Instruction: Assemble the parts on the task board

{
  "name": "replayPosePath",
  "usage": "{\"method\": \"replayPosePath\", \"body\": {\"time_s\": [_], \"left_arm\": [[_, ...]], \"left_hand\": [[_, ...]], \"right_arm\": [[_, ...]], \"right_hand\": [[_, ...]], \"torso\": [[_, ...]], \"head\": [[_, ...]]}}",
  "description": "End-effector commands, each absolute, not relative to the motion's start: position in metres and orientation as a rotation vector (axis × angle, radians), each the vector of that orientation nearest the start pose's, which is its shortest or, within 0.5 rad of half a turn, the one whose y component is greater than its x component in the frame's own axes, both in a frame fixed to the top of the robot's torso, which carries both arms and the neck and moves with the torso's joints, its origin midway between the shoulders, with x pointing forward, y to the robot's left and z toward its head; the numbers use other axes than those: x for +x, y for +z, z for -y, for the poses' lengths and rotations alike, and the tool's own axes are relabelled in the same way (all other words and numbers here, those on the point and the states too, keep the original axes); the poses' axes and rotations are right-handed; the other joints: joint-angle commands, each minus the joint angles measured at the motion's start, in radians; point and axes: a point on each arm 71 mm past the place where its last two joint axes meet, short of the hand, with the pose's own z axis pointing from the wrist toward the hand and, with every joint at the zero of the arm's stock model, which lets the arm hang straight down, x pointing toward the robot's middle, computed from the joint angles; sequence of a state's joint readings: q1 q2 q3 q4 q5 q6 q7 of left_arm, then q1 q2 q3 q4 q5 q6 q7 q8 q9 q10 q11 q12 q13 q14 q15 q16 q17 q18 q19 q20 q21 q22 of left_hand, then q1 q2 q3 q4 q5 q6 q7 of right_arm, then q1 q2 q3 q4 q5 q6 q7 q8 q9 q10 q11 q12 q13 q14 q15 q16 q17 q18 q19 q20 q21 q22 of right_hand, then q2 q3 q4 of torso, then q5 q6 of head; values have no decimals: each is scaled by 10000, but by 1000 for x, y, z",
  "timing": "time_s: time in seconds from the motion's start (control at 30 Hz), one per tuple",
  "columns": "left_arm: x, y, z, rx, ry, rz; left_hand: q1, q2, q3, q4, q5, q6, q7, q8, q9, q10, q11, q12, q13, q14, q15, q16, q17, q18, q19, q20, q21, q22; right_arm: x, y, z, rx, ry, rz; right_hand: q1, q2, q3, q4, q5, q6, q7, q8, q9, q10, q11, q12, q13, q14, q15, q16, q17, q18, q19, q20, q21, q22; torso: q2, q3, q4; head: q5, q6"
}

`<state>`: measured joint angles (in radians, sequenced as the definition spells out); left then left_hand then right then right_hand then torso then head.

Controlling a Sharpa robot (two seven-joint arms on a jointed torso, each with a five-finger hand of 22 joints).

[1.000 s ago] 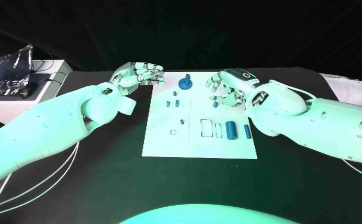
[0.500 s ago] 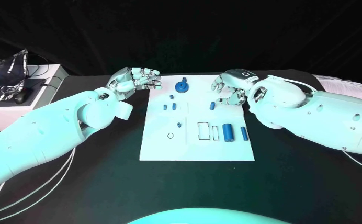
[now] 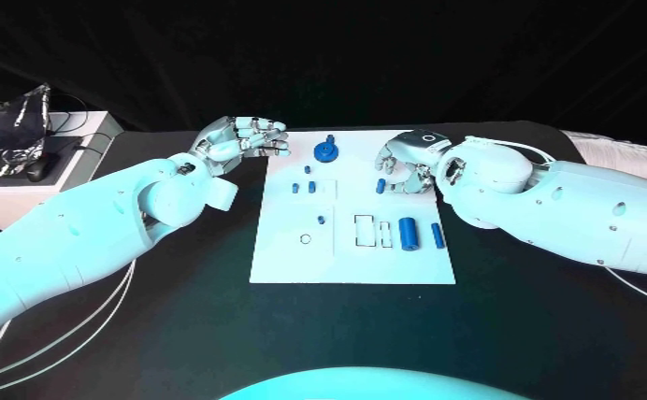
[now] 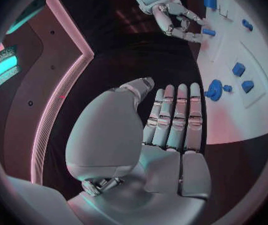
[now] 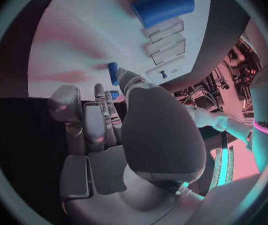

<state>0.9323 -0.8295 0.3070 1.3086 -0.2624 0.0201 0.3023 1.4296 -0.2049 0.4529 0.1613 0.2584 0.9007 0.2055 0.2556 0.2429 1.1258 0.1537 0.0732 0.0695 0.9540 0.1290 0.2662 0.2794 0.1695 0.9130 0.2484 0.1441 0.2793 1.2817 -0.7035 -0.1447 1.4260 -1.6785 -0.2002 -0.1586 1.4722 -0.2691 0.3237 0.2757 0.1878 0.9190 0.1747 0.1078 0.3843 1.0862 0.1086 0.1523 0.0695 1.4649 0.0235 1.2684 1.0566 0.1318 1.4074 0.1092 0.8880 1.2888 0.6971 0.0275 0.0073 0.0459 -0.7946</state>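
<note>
The right hand (image 3: 406, 163) was lowered over the board (image 3: 353, 260) with its fingertips at a small blue peg (image 3: 381, 182), grasp not discernible, presumably for seating it, while the left hand (image 3: 244, 141) was kept curled, empty, beside the board's far corner.

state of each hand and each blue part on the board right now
left hand: fingers curled, holds nothing, off the board's far left corner
right hand: over the board's right side, fingertips at a small blue peg; grip not clear
white board: flat on the black table
blue knob: upright at the far edge
large blue cylinder: lying on its side
thin blue cylinder: lying beside it
</note>
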Motion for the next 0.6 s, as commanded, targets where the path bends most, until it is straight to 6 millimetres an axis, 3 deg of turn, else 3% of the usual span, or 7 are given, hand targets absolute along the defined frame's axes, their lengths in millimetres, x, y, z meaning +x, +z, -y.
{"method": "replayPosePath", "body": {"time_s": [0.03,0.17,0.37,0.6], "left_arm": [[508,-208,-263,-10337,-16506,-14806],[508,-208,-263,-10341,-16501,-14806],[508,-208,-263,-10346,-16491,-14810],[508,-208,-263,-10355,-16470,-14816]], "left_hand": [[90,23,41,6,-46,35,47,-9,-14,14,43,-52,14,75,-5,-26,11,129,70,6,-59,-8],[90,23,41,6,-46,35,47,-9,-14,14,43,-52,14,75,-5,-26,11,129,70,6,-59,-8],[90,23,41,6,-46,35,47,-9,-14,14,43,-52,14,75,-5,-26,11,129,70,6,-59,-8],[90,23,41,6,-46,35,47,-9,-14,14,43,-52,14,75,-5,-26,11,129,70,6,-59,-8]], "right_arm": [[498,-200,153,-5240,4699,-17284],[498,-202,149,-5147,4854,-17162],[497,-202,145,-5002,5048,-16867],[497,-203,144,-5008,5095,-16844]], "right_hand": [[45,152,-55,25,47,114,-14,77,-11,95,-31,-53,21,122,-14,64,16,-202,68,-21,70,28],[38,267,21,63,89,251,-53,117,-26,225,-64,-87,23,125,-49,97,37,-213,91,-43,146,79],[134,481,636,65,86,512,-103,158,-91,516,-102,-271,-5,170,-94,274,219,-278,202,-69,549,304],[33,511,1222,13,60,935,-234,337,-60,779,-188,-520,-17,175,-158,366,277,-299,232,-120,719,438]], "torso": [[1,8,-7],[6,18,11],[-4,2,7],[-13,-1,-20]], "head": [[28,-35],[30,-49],[52,-86],[73,-111]]}}
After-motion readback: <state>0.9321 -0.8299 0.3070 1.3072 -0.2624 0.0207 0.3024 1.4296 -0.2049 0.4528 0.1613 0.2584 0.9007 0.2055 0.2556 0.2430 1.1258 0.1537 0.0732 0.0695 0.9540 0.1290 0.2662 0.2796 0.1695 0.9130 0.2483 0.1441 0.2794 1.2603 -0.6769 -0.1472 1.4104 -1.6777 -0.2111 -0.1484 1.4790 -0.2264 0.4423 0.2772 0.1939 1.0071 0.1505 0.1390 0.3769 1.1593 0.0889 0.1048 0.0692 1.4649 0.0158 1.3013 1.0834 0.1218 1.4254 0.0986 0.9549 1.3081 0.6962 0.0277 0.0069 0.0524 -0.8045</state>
